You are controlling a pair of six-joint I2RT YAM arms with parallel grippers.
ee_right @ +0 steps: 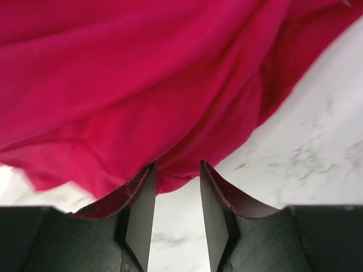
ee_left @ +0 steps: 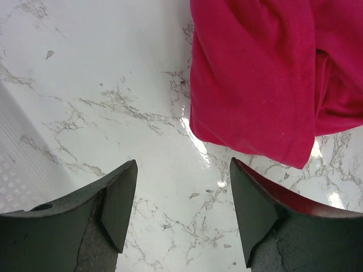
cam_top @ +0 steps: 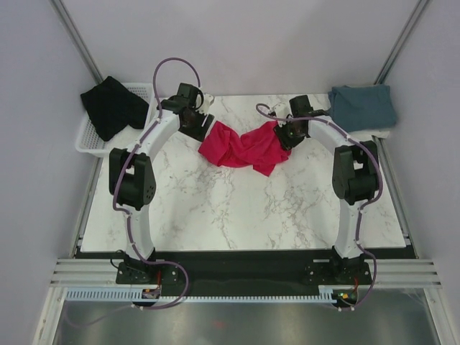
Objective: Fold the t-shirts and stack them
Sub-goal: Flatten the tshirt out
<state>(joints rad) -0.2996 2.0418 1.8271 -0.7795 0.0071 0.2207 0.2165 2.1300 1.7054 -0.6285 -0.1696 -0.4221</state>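
Between both arms' jaws, crumpled red t-shirt [cam_top: 243, 149].

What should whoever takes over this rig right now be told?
Left gripper: open and empty, over the bare marble table beside the red t-shirt.
Right gripper: jaws partly open at the red t-shirt's other edge, nothing visibly clamped.
Red t-shirt lies crumpled mid-table. Black t-shirt is draped on the white basket, far left. Blue-grey t-shirt sits at the far right corner.
Done: no stack yet.
Left: fold red and black, then stack; blue-grey's fold cannot be judged.
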